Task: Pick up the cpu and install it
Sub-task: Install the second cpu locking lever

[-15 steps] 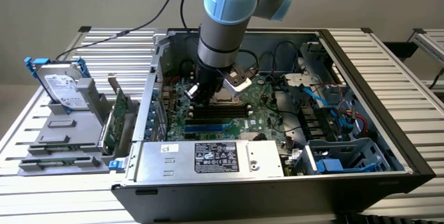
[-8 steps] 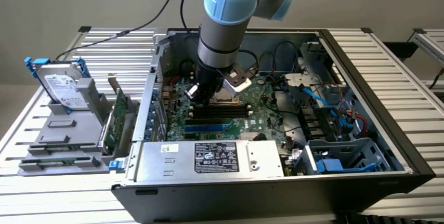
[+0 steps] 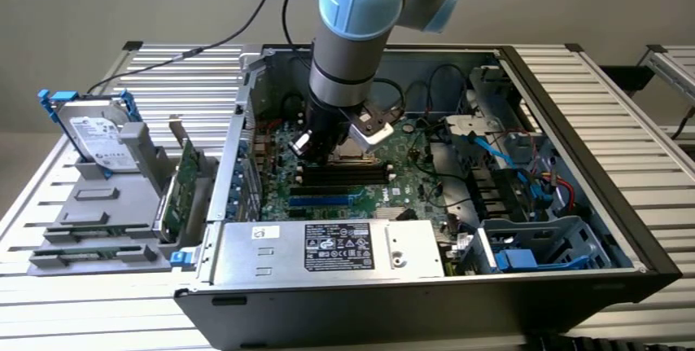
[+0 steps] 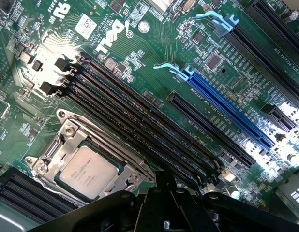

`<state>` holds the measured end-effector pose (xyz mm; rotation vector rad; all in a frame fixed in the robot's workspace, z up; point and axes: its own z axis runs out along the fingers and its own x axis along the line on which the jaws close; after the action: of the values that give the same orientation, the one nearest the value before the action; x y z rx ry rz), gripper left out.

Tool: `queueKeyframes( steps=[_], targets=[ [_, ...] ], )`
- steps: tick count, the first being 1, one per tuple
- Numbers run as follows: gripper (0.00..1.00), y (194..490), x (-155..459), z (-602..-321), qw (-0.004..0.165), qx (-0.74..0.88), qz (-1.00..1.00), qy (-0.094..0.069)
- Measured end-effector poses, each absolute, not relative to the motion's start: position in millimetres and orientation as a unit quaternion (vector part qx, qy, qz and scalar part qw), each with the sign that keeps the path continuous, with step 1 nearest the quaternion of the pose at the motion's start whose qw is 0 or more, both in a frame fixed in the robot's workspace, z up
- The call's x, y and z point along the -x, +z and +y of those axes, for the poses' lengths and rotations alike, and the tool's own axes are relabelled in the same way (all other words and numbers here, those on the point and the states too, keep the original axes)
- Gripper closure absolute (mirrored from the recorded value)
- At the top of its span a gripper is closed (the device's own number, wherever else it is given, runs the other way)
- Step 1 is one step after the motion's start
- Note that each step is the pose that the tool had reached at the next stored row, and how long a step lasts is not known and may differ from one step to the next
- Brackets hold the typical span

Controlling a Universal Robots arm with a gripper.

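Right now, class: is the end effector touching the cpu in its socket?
Apart. In the wrist view the cpu lies in its socket, with bare socket frame showing between it and the end effector.

The exterior view looks down from high in front at the open dark grey metal computer case [image 3: 434, 286], while the wrist view hangs close above the green motherboard [image 4: 154, 43] inside that case, facing down; both views share this board [image 3: 325, 196].
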<state>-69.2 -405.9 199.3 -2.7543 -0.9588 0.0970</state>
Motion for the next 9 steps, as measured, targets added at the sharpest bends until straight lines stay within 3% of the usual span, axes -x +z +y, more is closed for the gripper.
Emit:
queueKeyframes(
  steps=[9],
  targets=[
    [0.89,197.8,69.2,-404.4,0.106,0.939,-0.326,0.035]
  ],
)
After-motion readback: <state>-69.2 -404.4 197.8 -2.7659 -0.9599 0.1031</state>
